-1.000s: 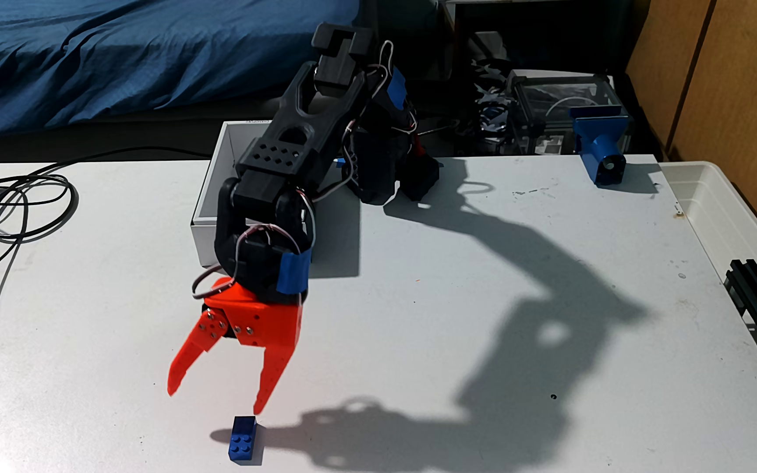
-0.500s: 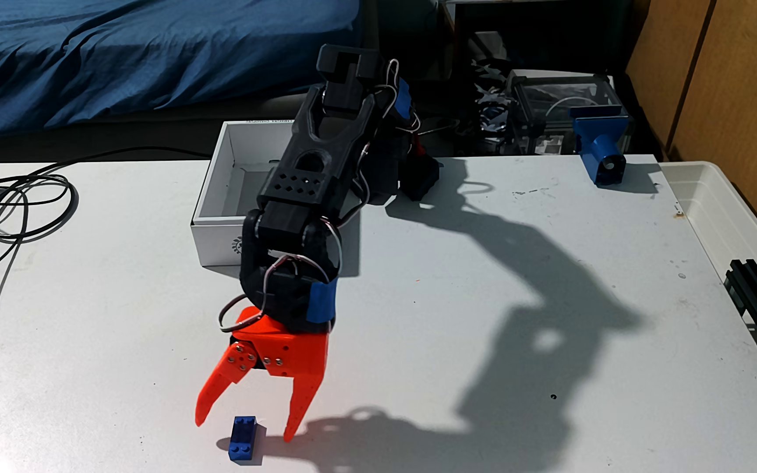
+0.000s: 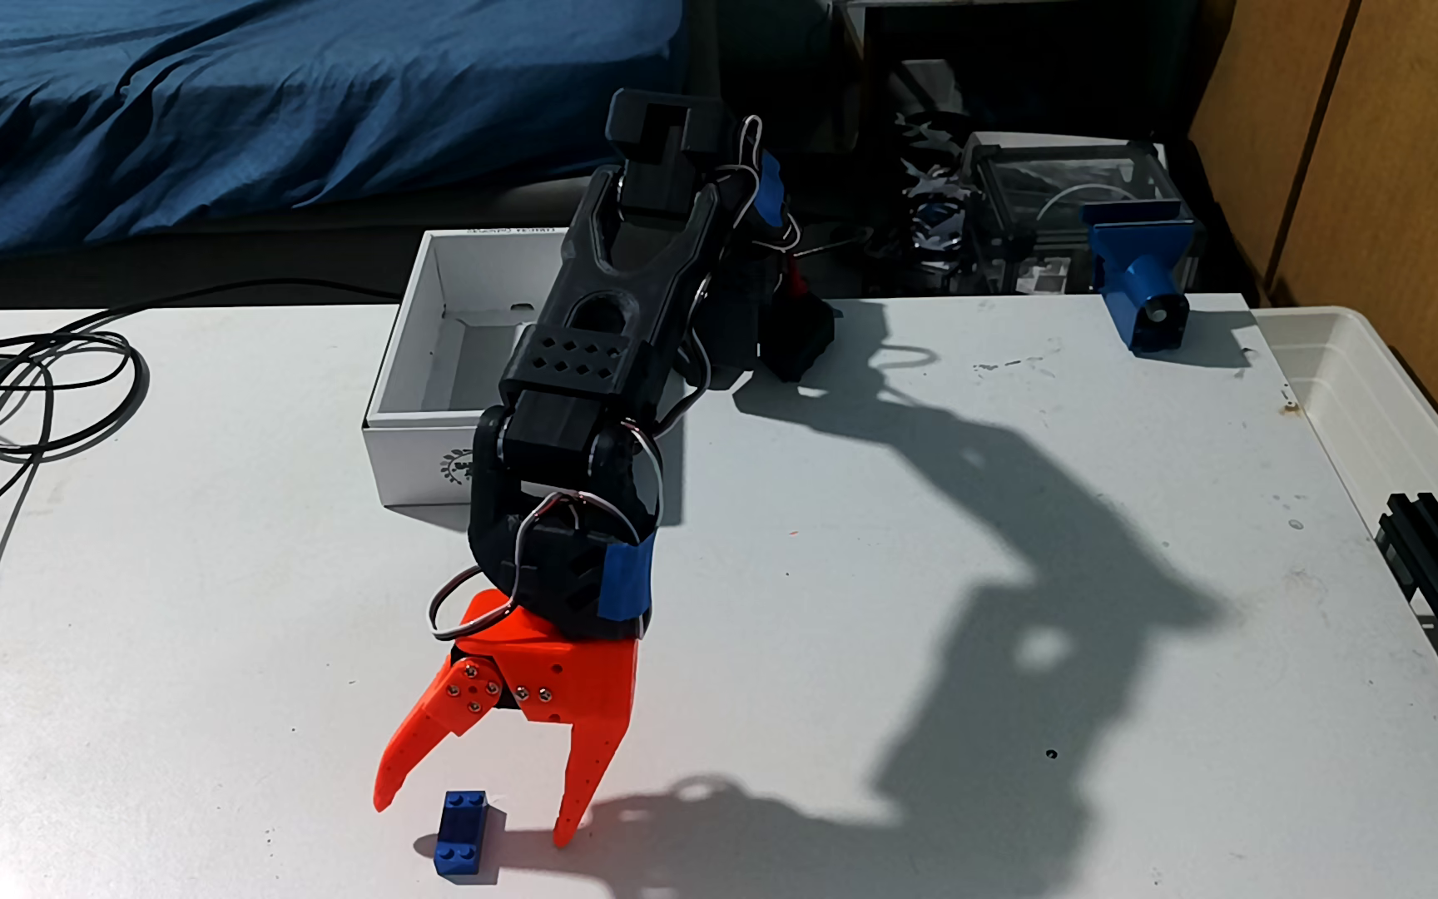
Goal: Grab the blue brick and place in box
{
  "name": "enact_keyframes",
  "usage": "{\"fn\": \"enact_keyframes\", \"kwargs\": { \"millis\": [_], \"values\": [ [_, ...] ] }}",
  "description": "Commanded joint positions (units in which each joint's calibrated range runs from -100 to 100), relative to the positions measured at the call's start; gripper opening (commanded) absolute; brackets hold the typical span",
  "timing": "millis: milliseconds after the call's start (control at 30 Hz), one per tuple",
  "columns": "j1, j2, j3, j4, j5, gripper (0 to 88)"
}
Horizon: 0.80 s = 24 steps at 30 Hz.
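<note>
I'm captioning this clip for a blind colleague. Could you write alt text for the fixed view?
An orange gripper on a black arm hangs open over a small blue brick on a white table, one fingertip on each side of it. Behind the arm sits an open white box.

The fixed view stands high at the near edge of the desk (image 3: pixel 871 605), looking down at a slant toward twelve o'clock, so the far edge runs across the upper third. The arm (image 3: pixel 603 346) is mounted at the far edge and reaches toward the lens, its claw (image 3: pixel 473 821) close at six o'clock. A bed (image 3: pixel 223 112) fills eleven o'clock beyond the desk; wooden panels (image 3: pixel 1390 156) close two o'clock.
</note>
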Motion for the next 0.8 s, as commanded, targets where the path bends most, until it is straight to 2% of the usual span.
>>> {"fn": "enact_keyframes", "kwargs": {
  "millis": [0,200,567,767],
  "values": [
    [0.8,-0.4,-1.7,1.3,0.2,35.7],
    [2.4,-0.5,-2.0,2.3,0.3,25.4],
    [3.0,-0.4,-2.0,2.1,0.3,24.2],
    [3.3,-0.2,-2.1,1.5,0.1,17.0]
  ]
}}
